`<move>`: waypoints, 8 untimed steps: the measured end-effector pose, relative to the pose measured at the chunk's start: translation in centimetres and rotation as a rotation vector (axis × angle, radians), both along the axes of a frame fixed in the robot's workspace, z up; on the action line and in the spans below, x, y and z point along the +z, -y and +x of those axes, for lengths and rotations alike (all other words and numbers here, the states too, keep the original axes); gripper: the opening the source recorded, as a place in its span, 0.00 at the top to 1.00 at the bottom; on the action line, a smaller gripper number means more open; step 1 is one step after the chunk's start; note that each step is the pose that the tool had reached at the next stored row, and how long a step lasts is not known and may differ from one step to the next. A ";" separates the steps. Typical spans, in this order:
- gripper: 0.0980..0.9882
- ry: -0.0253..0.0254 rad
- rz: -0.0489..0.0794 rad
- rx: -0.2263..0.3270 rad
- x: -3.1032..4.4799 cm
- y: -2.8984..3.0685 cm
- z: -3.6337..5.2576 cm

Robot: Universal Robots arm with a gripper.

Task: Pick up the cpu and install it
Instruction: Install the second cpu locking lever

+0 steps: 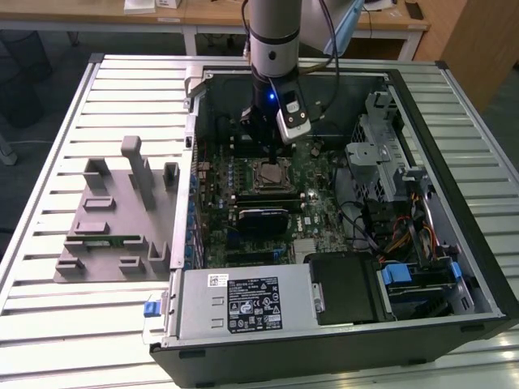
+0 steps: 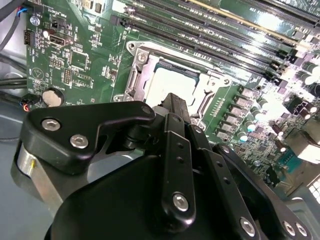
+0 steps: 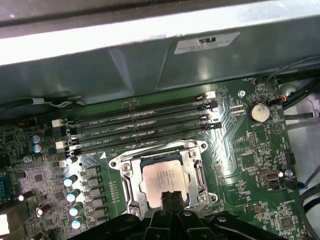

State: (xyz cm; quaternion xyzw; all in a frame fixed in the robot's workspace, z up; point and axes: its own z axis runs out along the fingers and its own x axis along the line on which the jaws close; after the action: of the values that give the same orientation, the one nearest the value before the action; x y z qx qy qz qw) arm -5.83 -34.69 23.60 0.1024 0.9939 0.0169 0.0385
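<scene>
1. In the exterior view an open computer case (image 1: 454, 203) lies on its side on a slatted metal table (image 1: 57, 121), filling the centre and right of the frame.
2. The arm (image 1: 274, 32) comes down from the top centre of that frame, and the gripper (image 1: 268, 142) hangs inside the case just over the green motherboard (image 1: 316, 174).
3. The cpu (image 1: 269, 173) sits flat in its metal-framed socket (image 3: 127, 172) on the motherboard, its pale silver top facing up; it lies just below the gripper in the exterior view.
4. In the first wrist view the cpu (image 3: 165, 181) is at lower centre and the gripper (image 3: 171, 197) shows its two black fingertips pressed together, tip over the chip's near edge. They grip nothing.
5. In the second wrist view the gripper (image 2: 172, 102) again shows its fingers together just before the cpu (image 2: 175, 82), at centre; whether the tip touches the chip I cannot tell.
6. Four long memory slots (image 3: 145, 127) run beside the socket, above it in the first wrist view.
7. A grey parts holder (image 1: 113, 219) rests on the table at the left of the exterior view, right beside the case.
</scene>
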 end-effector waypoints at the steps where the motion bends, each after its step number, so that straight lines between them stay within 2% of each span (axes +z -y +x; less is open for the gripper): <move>1: 0.99 0.0000 0.000 0.000 0.00 0.08 0.00; 8: 0.99 0.0000 0.000 0.000 0.00 0.70 0.01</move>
State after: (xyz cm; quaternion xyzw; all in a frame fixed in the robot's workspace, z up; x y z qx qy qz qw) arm -5.82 -35.38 23.61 0.1024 0.9939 0.0169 0.0385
